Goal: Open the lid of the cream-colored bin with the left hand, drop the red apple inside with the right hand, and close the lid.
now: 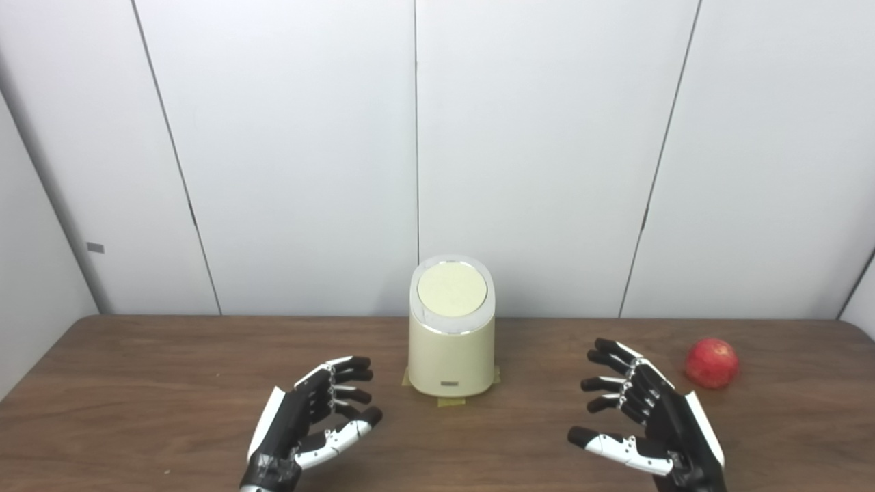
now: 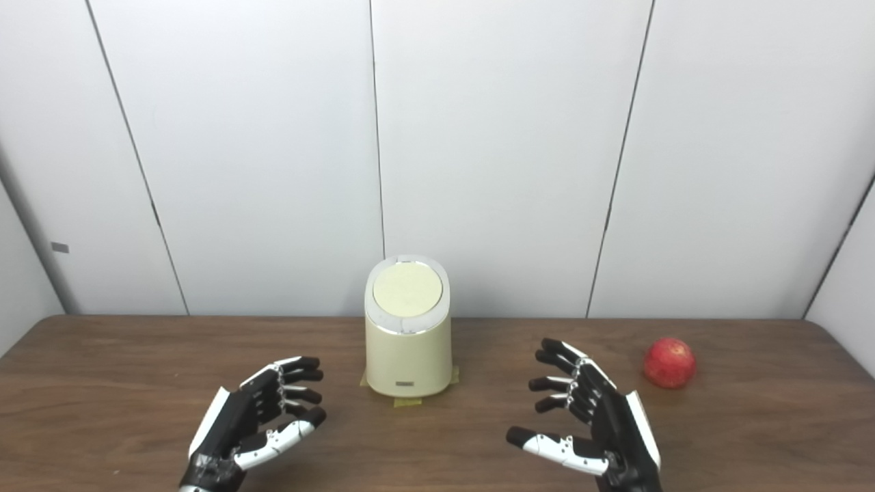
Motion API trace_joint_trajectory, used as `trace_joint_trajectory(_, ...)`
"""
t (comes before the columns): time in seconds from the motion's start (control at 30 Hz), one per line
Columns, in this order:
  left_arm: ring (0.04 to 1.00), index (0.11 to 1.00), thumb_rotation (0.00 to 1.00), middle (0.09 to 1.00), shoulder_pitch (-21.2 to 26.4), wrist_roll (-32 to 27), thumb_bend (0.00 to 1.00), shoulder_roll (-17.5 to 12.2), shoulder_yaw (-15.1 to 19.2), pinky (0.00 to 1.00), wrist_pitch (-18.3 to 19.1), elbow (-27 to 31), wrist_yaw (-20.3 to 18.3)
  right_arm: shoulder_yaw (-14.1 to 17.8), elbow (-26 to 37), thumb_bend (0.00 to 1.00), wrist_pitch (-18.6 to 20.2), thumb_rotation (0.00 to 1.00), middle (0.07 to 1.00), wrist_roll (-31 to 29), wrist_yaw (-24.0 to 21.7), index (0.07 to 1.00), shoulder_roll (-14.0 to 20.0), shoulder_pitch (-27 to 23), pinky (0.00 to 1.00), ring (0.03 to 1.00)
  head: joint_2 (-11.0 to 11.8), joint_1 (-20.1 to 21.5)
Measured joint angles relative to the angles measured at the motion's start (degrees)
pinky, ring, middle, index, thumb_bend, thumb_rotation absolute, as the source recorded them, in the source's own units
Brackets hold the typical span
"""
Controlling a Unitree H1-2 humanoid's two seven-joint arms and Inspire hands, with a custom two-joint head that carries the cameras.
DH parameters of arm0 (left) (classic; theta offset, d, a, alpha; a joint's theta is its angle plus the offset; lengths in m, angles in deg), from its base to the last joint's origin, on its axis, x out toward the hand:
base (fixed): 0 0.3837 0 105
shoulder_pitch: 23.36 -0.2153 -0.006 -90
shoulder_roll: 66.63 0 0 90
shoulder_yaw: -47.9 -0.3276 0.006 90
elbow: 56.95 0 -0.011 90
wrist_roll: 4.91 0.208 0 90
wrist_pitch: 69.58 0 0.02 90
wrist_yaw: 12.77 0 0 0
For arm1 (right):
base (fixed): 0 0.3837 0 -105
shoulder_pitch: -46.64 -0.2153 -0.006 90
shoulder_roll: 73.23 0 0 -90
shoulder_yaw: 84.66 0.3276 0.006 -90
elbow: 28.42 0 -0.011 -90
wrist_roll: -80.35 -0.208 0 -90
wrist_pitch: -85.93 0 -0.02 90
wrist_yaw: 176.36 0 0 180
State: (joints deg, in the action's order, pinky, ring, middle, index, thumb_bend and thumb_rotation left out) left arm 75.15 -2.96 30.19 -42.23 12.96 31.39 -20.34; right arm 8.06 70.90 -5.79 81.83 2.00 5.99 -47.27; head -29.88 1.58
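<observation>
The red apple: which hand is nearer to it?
Right. The right hand is just left of the red apple; the left hand lies to the left of the bin.

Both the left hand (image 1: 311,417) and right hand (image 1: 649,420) are black with white plates.

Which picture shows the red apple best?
The right eye view shows the red apple best: it sits farther in from the picture's edge, alone on the table beyond the open right hand. The left eye view shows the whole apple too, just nearer the right edge.
</observation>
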Motion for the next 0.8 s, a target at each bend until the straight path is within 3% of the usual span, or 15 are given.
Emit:
trace_joint_trajectory(0.17,0.629,0.754,0.12,0.716,0.0,-0.6,0.60,-0.1,0.0,0.52,-0.2,0.0,-0.4,0.0,0.0,0.80,0.0,0.15,0.775,0.0,0.0,0.786,0.0,0.0,0.52,0.634,0.0,-0.1)
trace_joint_trajectory(0.23,0.577,0.732,0.07,0.656,0.0,-1.4,0.56,-0.1,0.0,0.48,-0.4,-0.1,-0.6,0.0,0.0,0.79,0.0,0.16,0.752,0.0,0.0,0.780,0.0,0.0,0.48,0.590,0.1,-0.1)
trace_joint_trajectory(0.33,0.495,0.657,0.02,0.575,0.1,-1.5,0.53,-0.1,0.0,0.41,-0.4,-0.2,-0.5,0.0,0.0,0.76,-0.1,0.12,0.719,0.1,0.0,0.750,0.0,0.0,0.44,0.525,0.1,-0.1)
trace_joint_trajectory(0.4,0.471,0.529,0.05,0.548,0.1,-1.5,0.50,0.0,0.1,0.39,-0.4,-0.2,-0.4,0.0,0.0,0.73,-0.1,0.08,0.700,0.2,0.0,0.730,0.0,0.0,0.42,0.508,0.1,-0.1)
trace_joint_trajectory(0.5,0.498,0.499,0.06,0.573,0.1,-1.4,0.50,0.0,0.1,0.40,-0.4,-0.2,-0.1,0.0,0.0,0.72,-0.1,0.08,0.688,0.3,0.1,0.722,0.0,0.0,0.41,0.507,0.1,-0.2)
trace_joint_trajectory(0.57,0.565,0.498,0.07,0.644,0.1,-1.4,0.50,0.0,0.1,0.45,-0.4,-0.2,-0.1,0.0,0.0,0.73,-0.1,0.09,0.689,0.4,0.1,0.719,0.0,0.0,0.41,0.508,0.2,-0.4)
trace_joint_trajectory(0.6,0.638,0.654,0.18,0.713,0.1,-1.3,0.57,0.0,0.1,0.51,-0.5,-0.2,0.0,0.0,0.0,0.73,-0.1,0.09,0.689,0.4,0.1,0.719,0.0,0.0,0.41,0.508,0.2,-0.4)
trace_joint_trajectory(0.7,0.850,0.891,0.40,0.889,0.1,-1.0,0.74,0.0,0.1,0.73,-0.8,-0.1,0.2,0.0,-0.1,0.73,-0.3,0.10,0.693,0.3,0.1,0.723,0.0,0.0,0.40,0.511,0.6,-0.9)
trace_joint_trajectory(0.73,0.875,0.915,0.42,0.911,0.1,-0.9,0.76,0.0,0.1,0.75,-0.8,-0.1,0.4,0.0,-0.2,0.73,-0.6,0.10,0.693,0.3,0.1,0.724,0.0,-0.1,0.40,0.511,0.6,-0.9)
trace_joint_trajectory(0.8,0.967,0.983,0.47,0.973,0.2,-0.4,0.82,0.1,0.1,0.94,-0.8,-0.1,0.9,0.0,-0.6,0.74,-1.0,0.11,0.697,0.2,0.1,0.729,0.0,-0.3,0.41,0.513,0.6,-1.1)
